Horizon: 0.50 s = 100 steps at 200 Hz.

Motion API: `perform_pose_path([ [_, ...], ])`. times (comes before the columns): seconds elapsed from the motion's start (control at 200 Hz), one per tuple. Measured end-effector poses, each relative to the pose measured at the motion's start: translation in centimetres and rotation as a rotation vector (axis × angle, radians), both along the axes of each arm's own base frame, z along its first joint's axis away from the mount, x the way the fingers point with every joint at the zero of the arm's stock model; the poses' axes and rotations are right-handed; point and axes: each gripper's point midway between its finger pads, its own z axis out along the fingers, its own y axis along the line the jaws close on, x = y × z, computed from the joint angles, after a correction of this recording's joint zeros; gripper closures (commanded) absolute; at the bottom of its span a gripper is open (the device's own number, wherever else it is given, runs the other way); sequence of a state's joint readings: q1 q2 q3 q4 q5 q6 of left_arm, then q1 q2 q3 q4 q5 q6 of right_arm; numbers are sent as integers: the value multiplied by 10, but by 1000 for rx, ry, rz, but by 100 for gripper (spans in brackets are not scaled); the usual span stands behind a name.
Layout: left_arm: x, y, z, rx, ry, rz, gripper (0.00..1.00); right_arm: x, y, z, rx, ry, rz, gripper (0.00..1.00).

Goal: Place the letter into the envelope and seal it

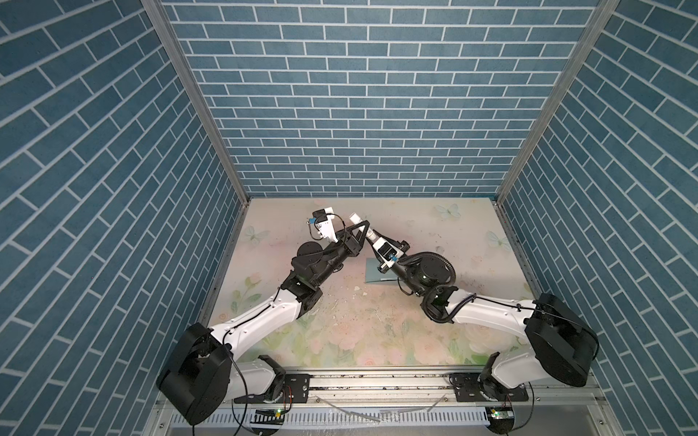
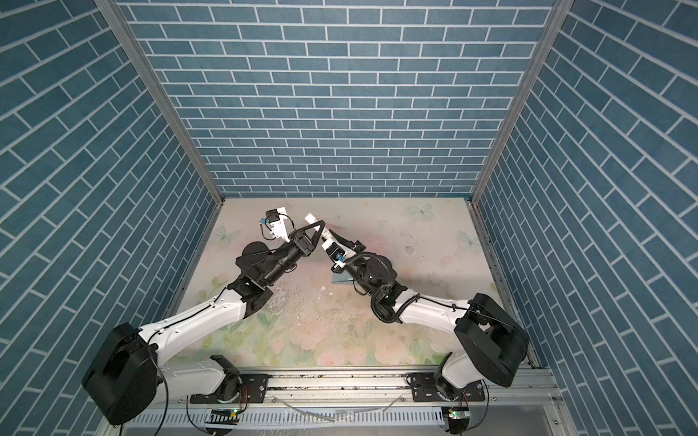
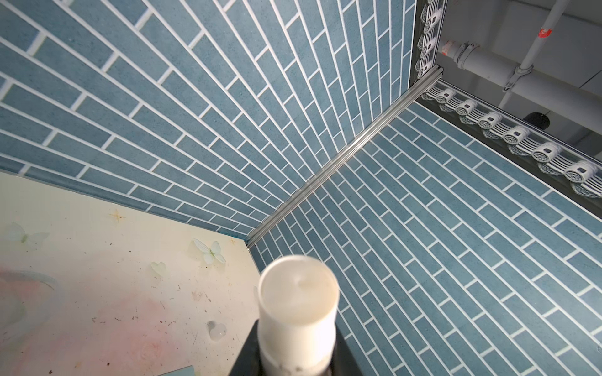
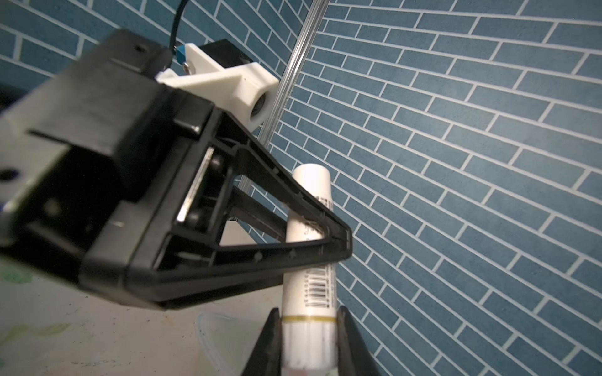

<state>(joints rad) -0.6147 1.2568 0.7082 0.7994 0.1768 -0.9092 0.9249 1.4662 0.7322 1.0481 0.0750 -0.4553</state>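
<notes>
Above the flower-printed table surface [image 1: 340, 332], the 2 arms meet around 1 white cylindrical glue stick [image 4: 311, 185] bearing a barcode and a gold band. The left gripper [image 4: 332, 242] has its black triangular fingers clamped across the stick's upper part. The right gripper [image 4: 308, 345] pinches its lower body, 1 finger pressed against each side. The plain teal paper envelope [image 1: 372, 273] lies flat near the middle of the surface, partly hidden under the right arm's wrist.

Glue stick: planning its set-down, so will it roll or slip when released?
Likely rolls: the glue stick is a smooth round cylinder. Probably stiff: the left gripper and right gripper pinch it with no visible bend. Its glossy skin may slip.
</notes>
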Motion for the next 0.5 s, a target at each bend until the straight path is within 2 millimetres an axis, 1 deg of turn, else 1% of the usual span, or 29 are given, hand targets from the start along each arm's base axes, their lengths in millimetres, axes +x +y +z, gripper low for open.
perform_pose_path([
  [0.02,0,0,0,0,0,0,100,0,0,0,1,1,0,100],
  [0.155,0,0,0,1,-2,-1,100,0,-1,0,28,31,14,100],
  [0.205,0,0,1,5,-8,-2,100,2,-2,1,60,74,47,100],
  [0.31,-1,-2,6,12,-37,-7,100,4,-6,7,160,224,204,100],
  [0.44,-5,-5,21,16,-101,-25,100,3,-13,22,310,447,433,100],
  [0.5,-7,-6,28,14,-132,-31,100,2,-13,29,368,539,532,100],
])
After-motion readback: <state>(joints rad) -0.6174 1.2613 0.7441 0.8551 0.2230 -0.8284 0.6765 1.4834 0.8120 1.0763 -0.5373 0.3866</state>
